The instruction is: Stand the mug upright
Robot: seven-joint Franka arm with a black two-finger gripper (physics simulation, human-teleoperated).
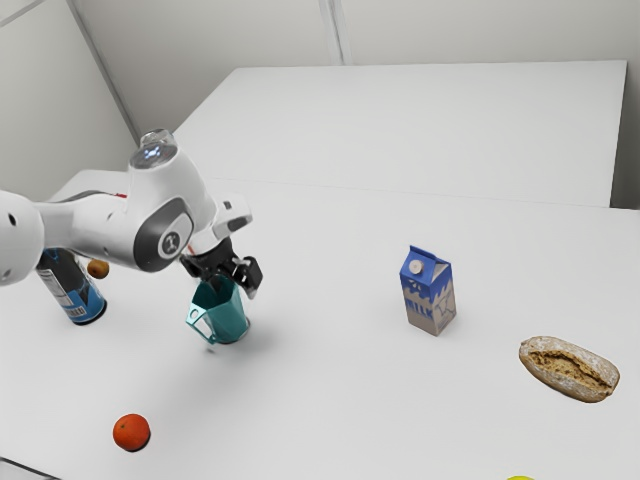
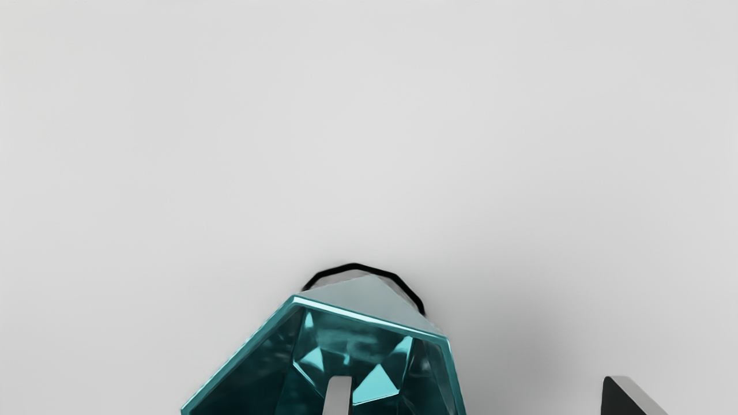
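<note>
The black gripper [image 1: 234, 277] is right over the teal mug [image 1: 231, 318] in the exterior view. The mug's mouth faces up toward the hand, its base is low by the table, and its handle points to the exterior view's left; I cannot tell whether it leans slightly. In the wrist view the gripper [image 2: 483, 396] stands open, its fingers wide apart. One finger overlaps the mouth of the faceted mug [image 2: 369, 320], while the other is outside the rim with a gap to the wall. The handle is hidden in the wrist view.
On the white table [image 1: 330, 400], a milk carton [image 1: 429, 292] and a bread loaf [image 1: 568, 369] stand toward the exterior view's right. An orange fruit [image 1: 131, 432] lies nearer the camera. A blue-black can [image 1: 75, 288] and a small brown round thing [image 1: 98, 269] are beside the arm.
</note>
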